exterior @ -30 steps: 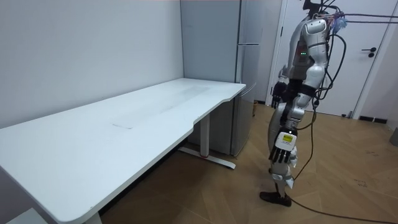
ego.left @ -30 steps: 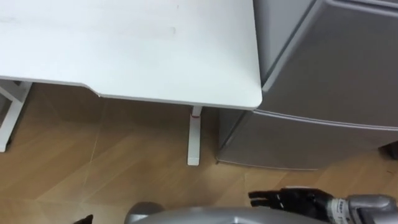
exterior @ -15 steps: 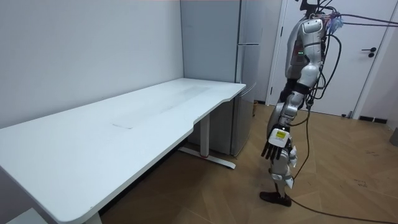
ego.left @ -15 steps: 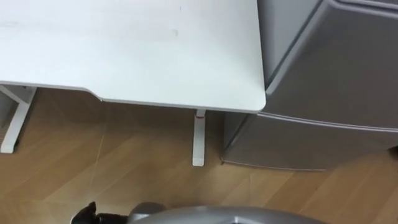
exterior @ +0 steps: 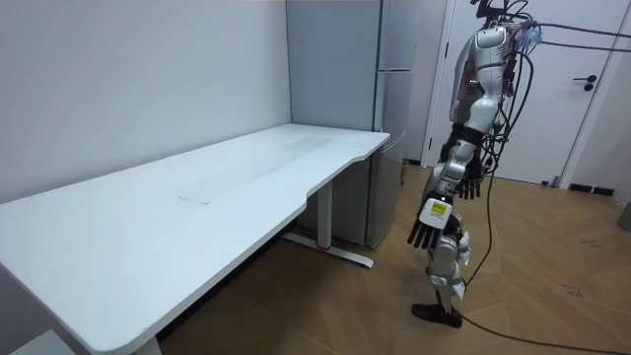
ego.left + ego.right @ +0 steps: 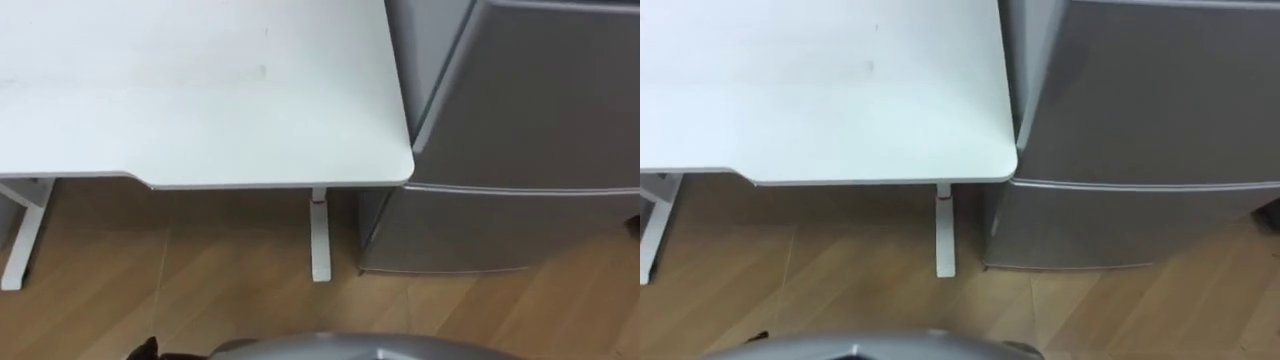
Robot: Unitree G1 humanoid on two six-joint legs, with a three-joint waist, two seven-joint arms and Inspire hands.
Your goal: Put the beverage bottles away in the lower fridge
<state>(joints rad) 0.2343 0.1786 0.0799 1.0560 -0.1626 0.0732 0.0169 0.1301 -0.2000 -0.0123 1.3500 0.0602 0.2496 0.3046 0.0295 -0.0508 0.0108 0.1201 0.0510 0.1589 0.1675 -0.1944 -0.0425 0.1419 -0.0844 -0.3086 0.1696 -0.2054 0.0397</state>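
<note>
I am standing on the wooden floor (image 6: 200, 290) facing the grey fridge (image 6: 520, 110), whose lower door (image 6: 490, 228) is sitting shut just beside the corner of the white desk (image 6: 200, 90). My left hand (image 5: 426, 229) is hanging low in front of my legs, fingers straight and spread, carrying nothing. My right hand (image 5: 471, 182) is hanging by my hip, and it is open.

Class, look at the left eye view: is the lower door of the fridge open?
No, the lower fridge door is shut, with just a thin seam between it and the upper door.
</note>
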